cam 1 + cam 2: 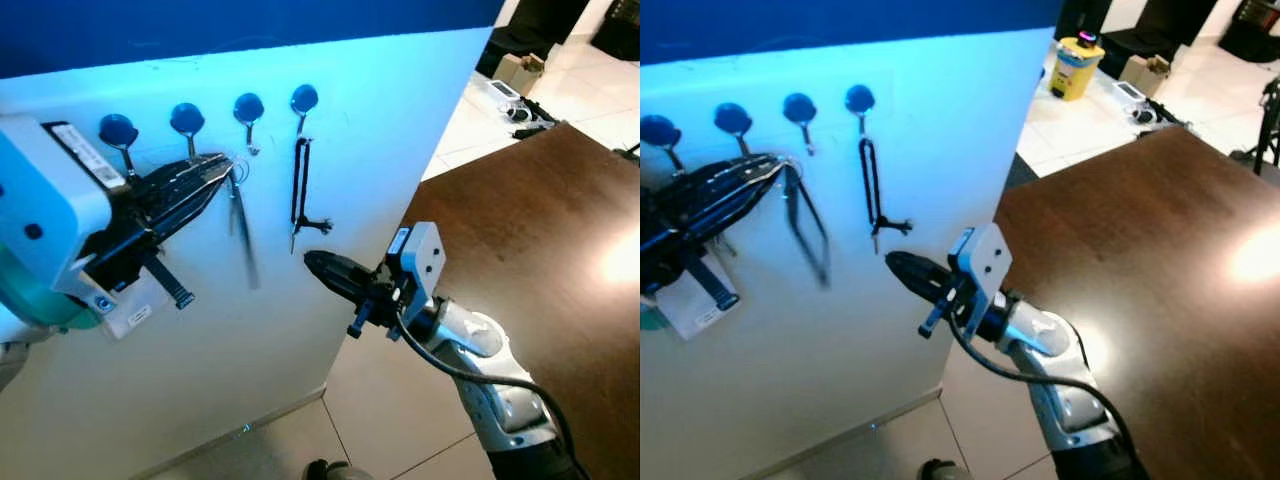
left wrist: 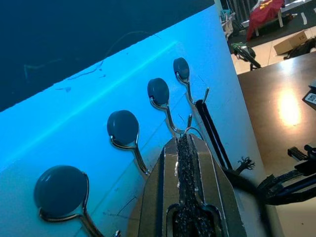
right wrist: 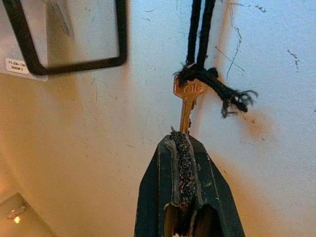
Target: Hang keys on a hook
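Against the pale wall panel (image 1: 300, 330), lit cold blue under a dark blue band, four round-headed hooks (image 1: 248, 108) ran in a row. From the rightmost hook (image 1: 304, 100) a black cord (image 1: 298, 180) hung down with a frayed knot, and a brass key (image 3: 187, 101) dangled at its end; the stamped letters on the key's head read 'Yale'. The right gripper (image 1: 318, 265) sat just below that key, its fingers pressed together with the blade's tip just outside them. The left gripper (image 1: 215, 172) was raised at the third hook, fingers closed on a thin wire ring (image 1: 238, 168) whose dark strap (image 1: 243, 235) hung blurred beneath. A dark wooden table (image 1: 540, 220) stood to the right, catching a bright glare, over a pale tiled floor (image 1: 390, 420). A yellow container (image 1: 1076, 65) stood farther off on the floor. White labels on the left wrist housing (image 1: 85, 155) carried print too fine to make out.
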{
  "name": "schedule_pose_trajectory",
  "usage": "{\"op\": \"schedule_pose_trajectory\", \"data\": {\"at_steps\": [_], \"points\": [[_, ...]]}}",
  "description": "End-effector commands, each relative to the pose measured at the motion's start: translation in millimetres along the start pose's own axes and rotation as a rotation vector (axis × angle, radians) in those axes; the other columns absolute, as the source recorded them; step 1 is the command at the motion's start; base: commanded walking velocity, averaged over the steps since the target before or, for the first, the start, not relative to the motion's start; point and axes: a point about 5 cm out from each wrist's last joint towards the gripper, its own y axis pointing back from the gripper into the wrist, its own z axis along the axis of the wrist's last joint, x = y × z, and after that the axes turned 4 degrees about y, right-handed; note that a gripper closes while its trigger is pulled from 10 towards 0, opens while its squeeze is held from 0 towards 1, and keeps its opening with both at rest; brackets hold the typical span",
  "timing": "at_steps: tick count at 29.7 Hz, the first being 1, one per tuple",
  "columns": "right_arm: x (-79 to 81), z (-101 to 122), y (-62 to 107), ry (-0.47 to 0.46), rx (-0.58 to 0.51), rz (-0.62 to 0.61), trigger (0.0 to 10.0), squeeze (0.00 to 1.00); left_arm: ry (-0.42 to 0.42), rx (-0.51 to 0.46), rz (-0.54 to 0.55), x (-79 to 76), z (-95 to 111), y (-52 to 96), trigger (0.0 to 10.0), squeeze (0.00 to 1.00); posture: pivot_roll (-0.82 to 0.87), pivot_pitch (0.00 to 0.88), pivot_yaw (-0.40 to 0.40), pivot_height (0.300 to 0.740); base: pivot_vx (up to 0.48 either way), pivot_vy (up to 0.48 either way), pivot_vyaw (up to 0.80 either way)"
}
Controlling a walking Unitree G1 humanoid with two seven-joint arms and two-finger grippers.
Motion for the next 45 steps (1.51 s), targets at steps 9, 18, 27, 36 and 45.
{"op": "schedule_pose_trajectory", "data": {"at_steps": [9, 18, 27, 36, 45], "points": [[-4.3, -3, -1.5, 0.004, 0.003, 0.009, 10.0, 0.0, -0.079, 0.015, 0.108, 7.7, 6, 5.8, 10.0, 0.0, 0.13, 0.032, -0.016, 0.74, 0.0, 0.0, 0.0], [-5.2, -4, -4.5, 0.0, 0.001, 0.024, 10.0, 0.0, -0.068, -0.034, 0.078, 9.4, 20, 20.2, 10.0, 0.0, 0.16, 0.039, -0.027, 0.74, 0.0, 0.0, 0.0], [-4.9, -5, -6.2, -0.001, -0.002, 0.022, 10.0, 0.0, -0.066, -0.038, -0.107, 1.8, 23, 28.9, 10.0, 0.0, 0.15, 0.042, -0.012, 0.74, 0.0, 0.0, 0.0], [-4.4, -6, -5.8, -0.004, -0.002, 0.021, 10.0, 0.0, -0.092, -0.01, -0.056, 4.5, 25, 26.0, 10.0, 0.0, 0.15, 0.036, -0.014, 0.74, 0.0, 0.0, 0.0], [-5.3, -7, -5.6, -0.001, -0.005, 0.018, 10.0, 0.0, -0.081, -0.026, -0.057, 6.9, 28, 24.6, 10.0, 0.0, 0.15, 0.032, -0.011, 0.74, 0.0, 0.0, 0.0]]}}
